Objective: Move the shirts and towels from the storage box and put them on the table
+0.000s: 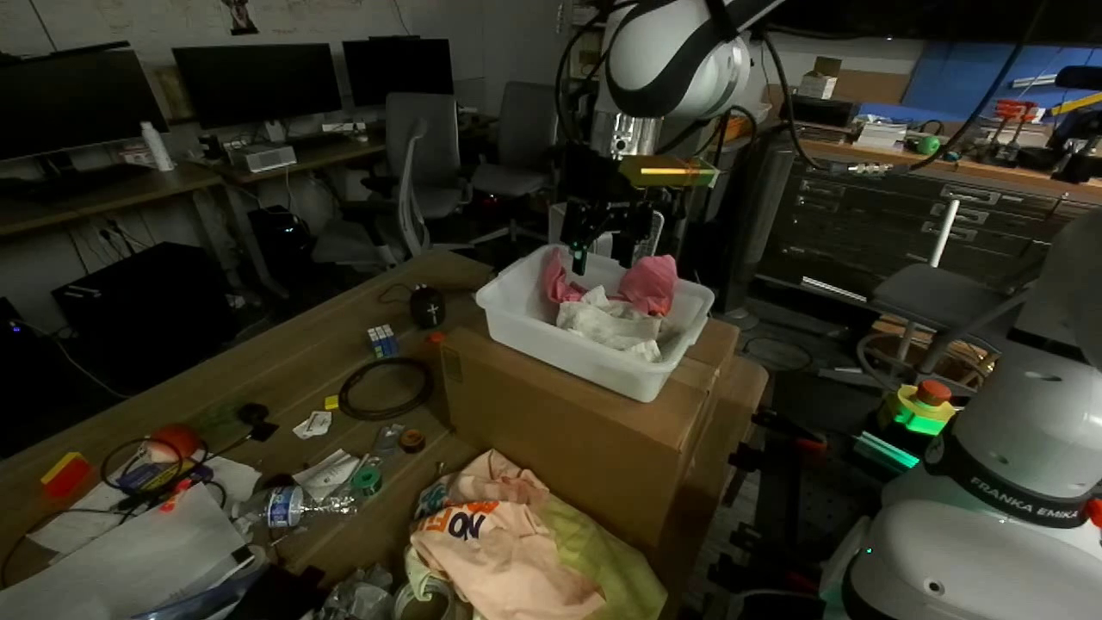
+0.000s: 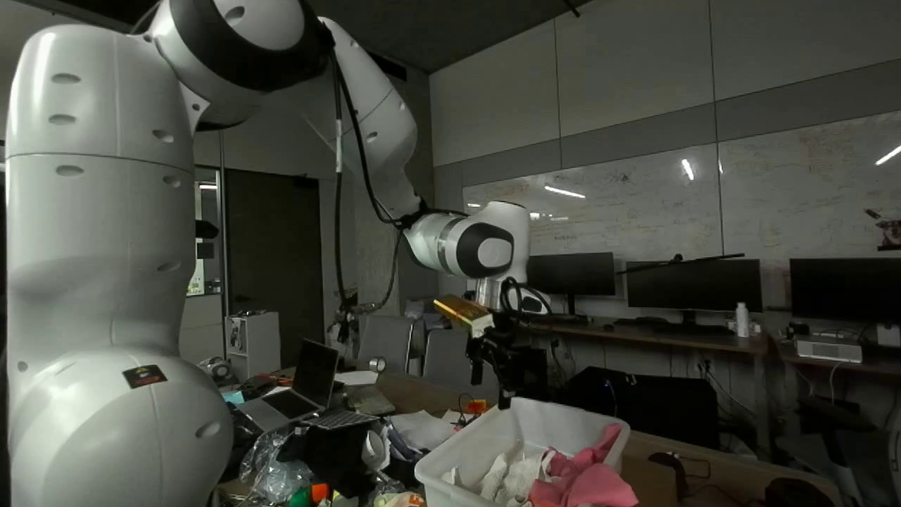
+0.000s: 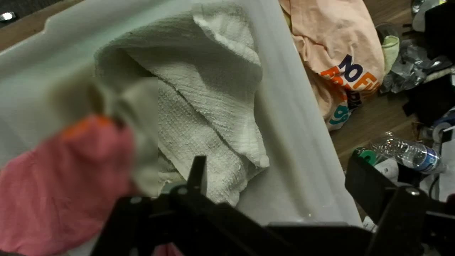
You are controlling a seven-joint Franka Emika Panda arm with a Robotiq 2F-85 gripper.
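Note:
The storage box [image 1: 560,349], a white tub, rests on a brown cardboard box. Inside lie a white towel [image 3: 199,92], loosely folded, and a pink cloth [image 1: 650,282] bunched at the far side. Blur covers part of the pink cloth [image 3: 71,185] in the wrist view. My gripper [image 1: 609,245] hangs over the tub; in the wrist view the gripper [image 3: 279,170] is open, its fingers wide apart with no cloth between them. On the table [image 1: 301,362], a peach shirt [image 1: 499,542] with printed letters and a yellow-green cloth [image 1: 603,560] lie heaped beside the cardboard box.
The cardboard box [image 1: 560,430] raises the tub above the tabletop. Around it lie a plastic bottle [image 1: 288,506], a coiled black cable [image 1: 387,415], a puzzle cube [image 1: 382,342] and papers [image 1: 164,551]. An open laptop [image 2: 299,391] stands farther along the table.

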